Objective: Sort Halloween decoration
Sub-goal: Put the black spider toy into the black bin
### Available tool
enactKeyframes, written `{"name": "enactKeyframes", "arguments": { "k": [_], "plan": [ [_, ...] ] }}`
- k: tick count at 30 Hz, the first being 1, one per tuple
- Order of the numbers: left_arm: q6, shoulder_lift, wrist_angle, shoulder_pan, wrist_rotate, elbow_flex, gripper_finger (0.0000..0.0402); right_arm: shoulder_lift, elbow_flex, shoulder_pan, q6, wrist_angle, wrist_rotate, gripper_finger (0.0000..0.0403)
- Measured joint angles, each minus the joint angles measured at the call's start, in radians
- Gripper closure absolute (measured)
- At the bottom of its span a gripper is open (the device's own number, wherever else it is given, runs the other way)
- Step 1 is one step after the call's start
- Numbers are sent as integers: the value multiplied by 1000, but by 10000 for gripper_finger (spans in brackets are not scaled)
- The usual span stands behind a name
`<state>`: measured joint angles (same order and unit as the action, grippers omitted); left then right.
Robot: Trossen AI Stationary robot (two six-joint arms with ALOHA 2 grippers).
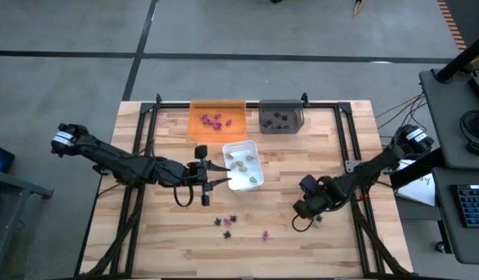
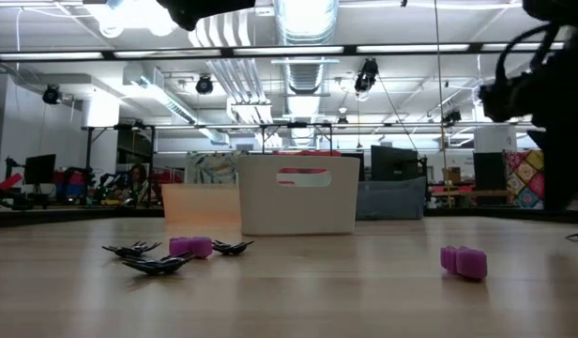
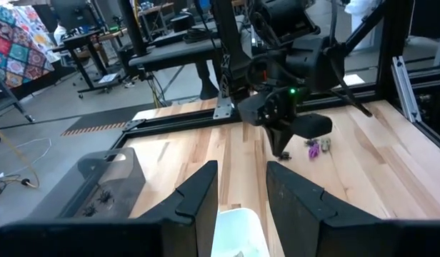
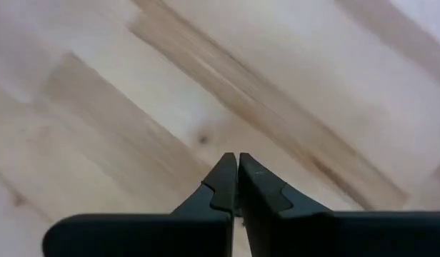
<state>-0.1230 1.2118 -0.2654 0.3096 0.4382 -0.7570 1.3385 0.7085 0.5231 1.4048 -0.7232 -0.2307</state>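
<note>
The Halloween decoration is sorted in part. Purple pieces (image 1: 215, 120) lie in the orange tray (image 1: 197, 109), black ones (image 1: 280, 119) in the grey tray (image 1: 300, 124), and pale ones (image 1: 242, 163) in the white tray (image 1: 253, 148). Loose black pieces (image 1: 225, 222) and purple pieces (image 1: 265, 233) lie on the table. My left gripper (image 1: 211, 175) hovers open beside the white tray (image 3: 238, 227), holding nothing. My right gripper (image 4: 238, 163) points down over bare wood, shut, with nothing between its fingers. A purple piece (image 3: 314, 150) and a pale piece (image 3: 326, 144) lie close beside it.
The three trays stand at the table's far middle. Black frame rails (image 1: 344, 132) run along the table's sides and far edge. In the low view, black pieces (image 2: 158, 263) and purple pieces (image 2: 463, 262) lie in front of the white tray (image 2: 296, 194).
</note>
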Motion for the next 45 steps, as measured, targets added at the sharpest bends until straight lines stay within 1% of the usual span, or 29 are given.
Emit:
{"name": "enactKeyframes", "arguments": {
  "k": [3,7,14,17,20,22,26,35,41,45],
  "plan": [
    [0,34,-60,0,-6,0,303,-34,13,-16,-94,0,-6,394],
    [-20,107,-178,0,-56,0,319,-102,16,-15,-188,1,-6,394],
    [-49,236,-385,0,-63,0,342,-232,-16,25,-223,1,-8,394],
    [-55,278,-438,0,-63,-5,358,-278,-42,57,-221,1,-16,394],
    [-54,319,-414,-2,-63,-55,368,-313,-79,88,-196,3,-28,394],
    [-58,352,-375,-2,-63,-110,375,-329,-99,104,-186,6,-32,394],
    [-91,432,-233,-11,-63,-231,395,-344,-130,136,-183,11,-32,394],
    [-89,704,16,-38,-63,-562,401,-369,-154,236,-192,11,-21,394],
    [-80,854,192,-51,-63,-768,401,-371,-156,329,-245,12,-87,394],
    [-81,929,218,-52,-63,-860,401,-371,-160,364,-254,13,-160,394]
  ]
}}
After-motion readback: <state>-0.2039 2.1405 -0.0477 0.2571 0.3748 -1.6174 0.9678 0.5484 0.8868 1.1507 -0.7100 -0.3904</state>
